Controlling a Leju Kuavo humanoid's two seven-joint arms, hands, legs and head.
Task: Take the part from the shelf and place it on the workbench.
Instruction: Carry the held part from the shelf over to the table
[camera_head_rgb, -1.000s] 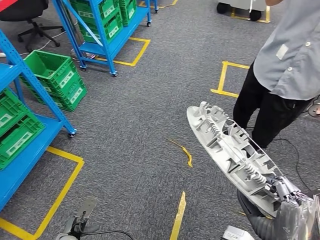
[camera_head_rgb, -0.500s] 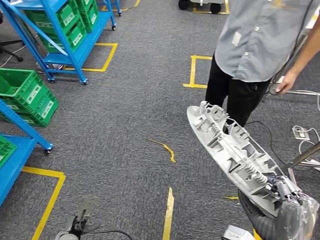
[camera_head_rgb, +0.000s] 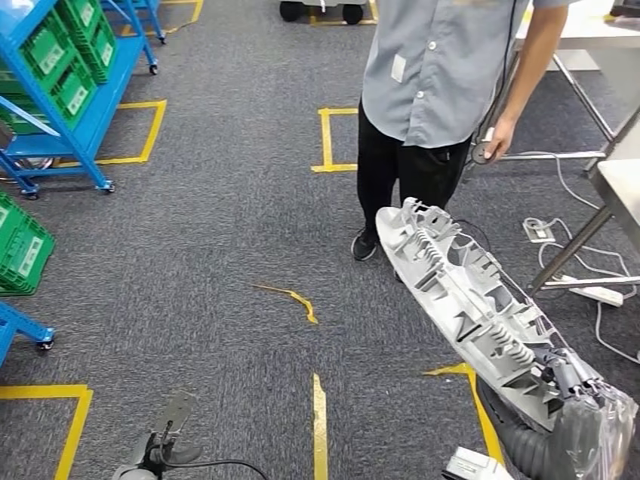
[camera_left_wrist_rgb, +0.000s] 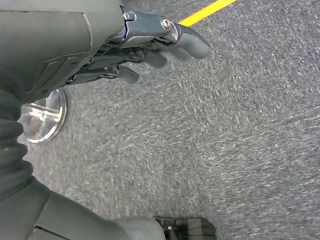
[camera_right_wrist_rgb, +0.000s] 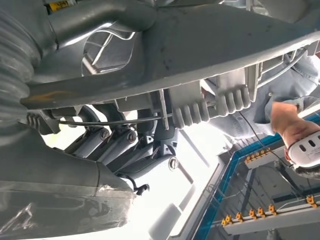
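Observation:
The part (camera_head_rgb: 468, 305) is a long grey ribbed plastic panel. My right hand (camera_head_rgb: 577, 385) grips its near end at the lower right of the head view, and the panel juts forward and up over the carpet. The right wrist view looks along the part (camera_right_wrist_rgb: 188, 55) from close behind my right hand (camera_right_wrist_rgb: 124, 145), whose fingers curl around its ribs. My left hand (camera_left_wrist_rgb: 151, 40) hangs low over the grey carpet with its fingers apart and nothing in them. A corner of the workbench (camera_head_rgb: 623, 185) comes in at the right edge.
A person (camera_head_rgb: 438, 70) in a grey shirt stands just beyond the part's far tip, one hand holding a small device. Cables and a power strip (camera_head_rgb: 596, 295) lie under the bench. Blue shelves with green crates (camera_head_rgb: 60, 75) stand at the far left. Yellow tape marks the carpet.
The whole view has swung to the right: the shelves slid off to the left, the workbench corner came in. The part stays in my right hand.

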